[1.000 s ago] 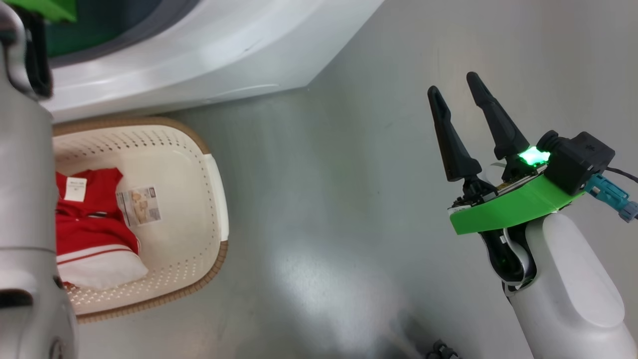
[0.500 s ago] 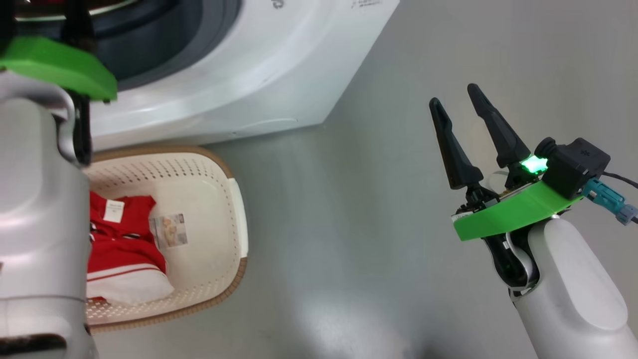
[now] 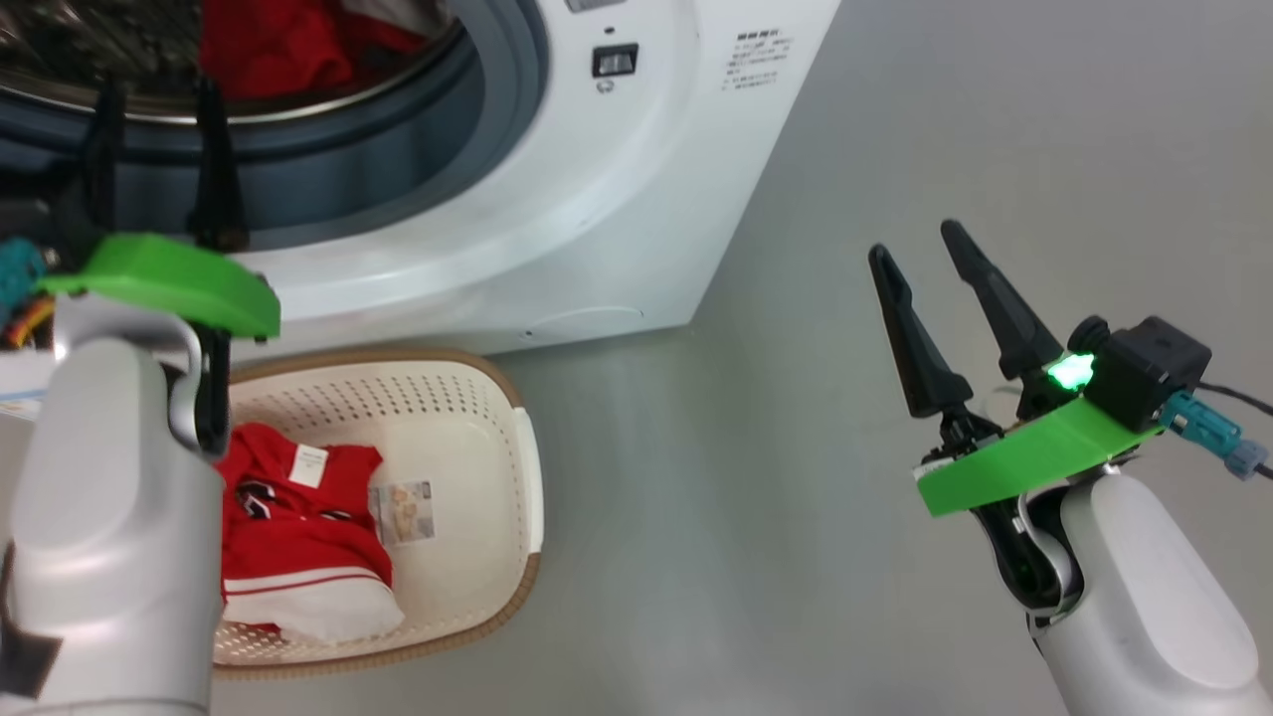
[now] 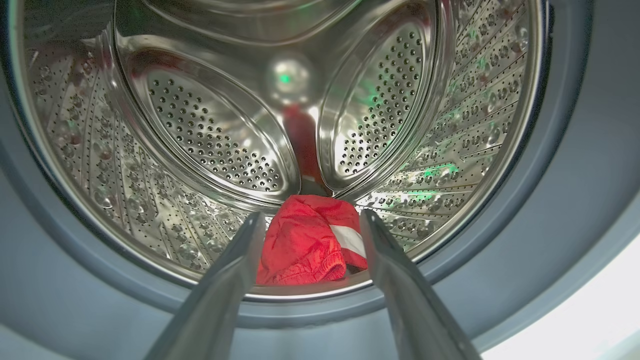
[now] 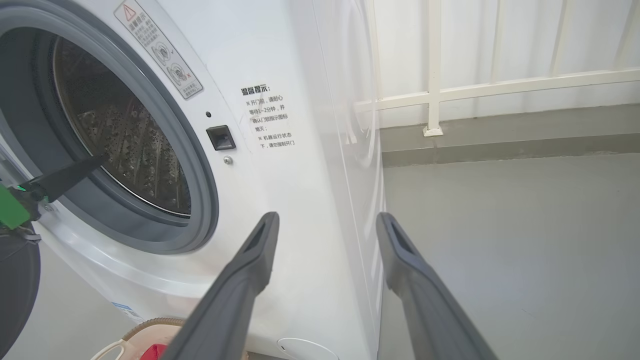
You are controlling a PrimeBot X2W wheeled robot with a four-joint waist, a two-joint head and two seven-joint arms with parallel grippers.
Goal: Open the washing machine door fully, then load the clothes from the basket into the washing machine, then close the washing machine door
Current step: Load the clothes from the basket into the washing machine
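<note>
Head view has swung up: you now see a red garment (image 4: 305, 240), apparently one piece, inside the washing machine (image 3: 617, 199). Left gripper (image 4: 311, 216) gapes empty at its mouth, right gripper (image 3: 913, 242) open alongside; more clothes (image 3: 298, 517) wait in the basket (image 3: 527, 477) at its foot.

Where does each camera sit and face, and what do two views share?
Head view: on the head, looking down at the basket and washing machine; left end effector and right end effector show.
Left wrist view: faces into the drum at red clothes; own fingers.
Right wrist view: faces the machine's front; own fingers.
Shared: all see the drum.
</note>
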